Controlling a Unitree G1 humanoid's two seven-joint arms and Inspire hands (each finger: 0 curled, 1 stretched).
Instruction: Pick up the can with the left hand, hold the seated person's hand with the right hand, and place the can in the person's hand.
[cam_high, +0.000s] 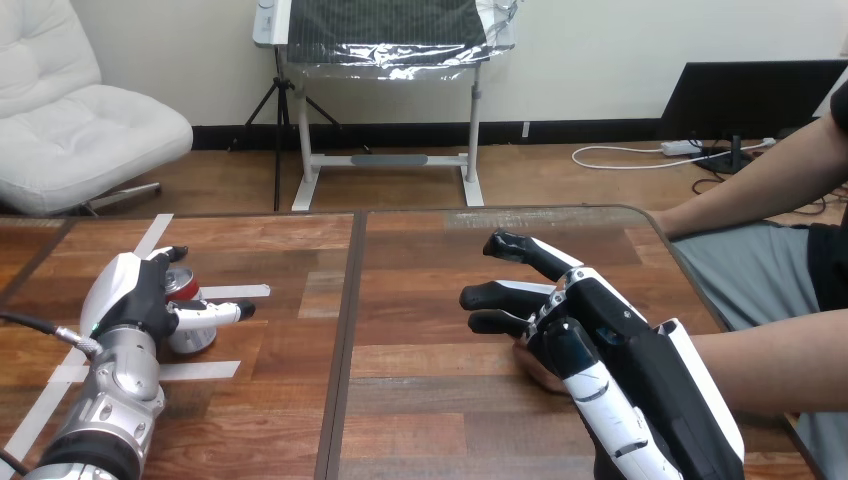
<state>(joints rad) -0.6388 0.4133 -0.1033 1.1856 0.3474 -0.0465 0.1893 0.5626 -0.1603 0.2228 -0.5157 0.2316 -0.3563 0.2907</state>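
A red and silver can (190, 325) stands upright on the wooden table (430, 290) at the left, between white tape strips. My left hand (135, 290) is round it, thumb across its front and fingers behind it, hiding most of the can. At the right, my right hand (600, 320) lies over the person's hand (540, 372) with its fingers stretched out to the left. Just a small part of the person's hand shows under my palm; I cannot tell whether my thumb grips it. The person's forearm (770, 370) runs off to the right edge.
White tape strips (200, 370) mark the table around the can. A dark seam (345, 330) runs down the table's middle. The person's other arm (750, 190) reaches in past the table's far right corner.
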